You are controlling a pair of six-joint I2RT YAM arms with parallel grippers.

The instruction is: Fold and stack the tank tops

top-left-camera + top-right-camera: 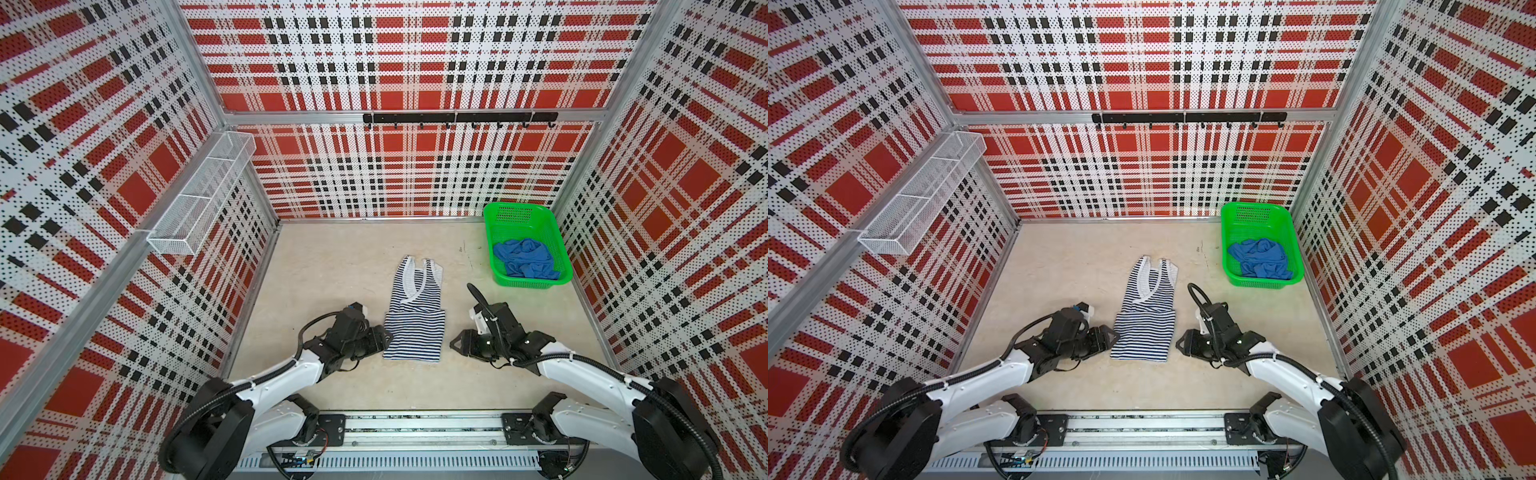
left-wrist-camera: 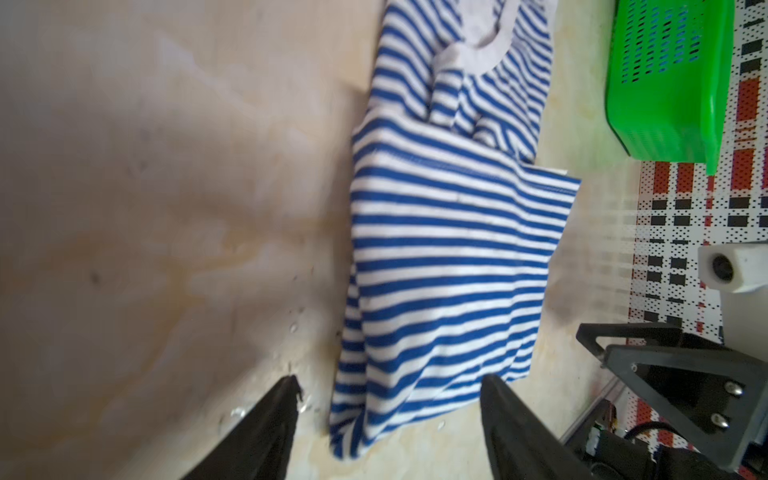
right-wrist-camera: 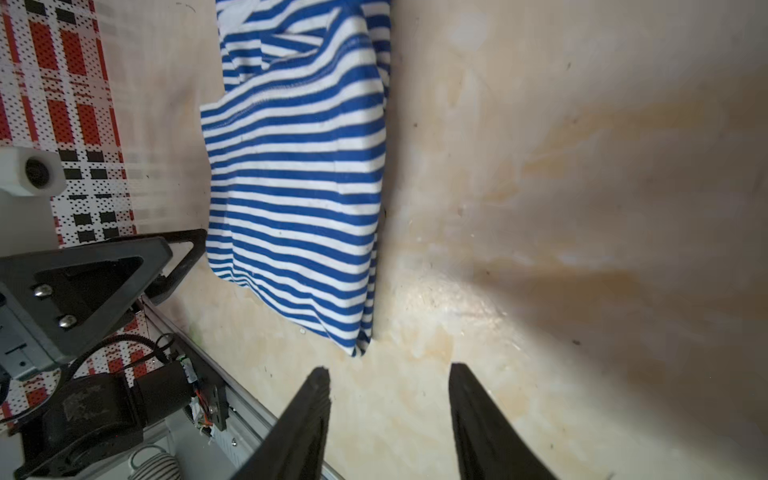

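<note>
The striped tank top [image 1: 415,320] [image 1: 1144,322] lies folded in the middle of the table, straps toward the back wall and its lower part doubled up over the body. My left gripper [image 1: 388,336] [image 2: 392,380] is open at the top's near left corner; the cloth [image 2: 449,249] lies loose between the fingers, not pinched. My right gripper [image 1: 455,343] [image 3: 388,368] is open over bare table, just off the near right corner of the top [image 3: 299,187]. The plain blue tank top [image 1: 524,257] [image 1: 1260,258] lies crumpled in the green basket.
The green mesh basket [image 1: 492,232] [image 1: 1227,232] [image 2: 665,83] stands at the back right of the table. A white wire shelf [image 1: 199,195] hangs on the left wall and a black hook rail [image 1: 457,118] on the back wall. The arms' base rail [image 1: 415,428] runs along the front edge.
</note>
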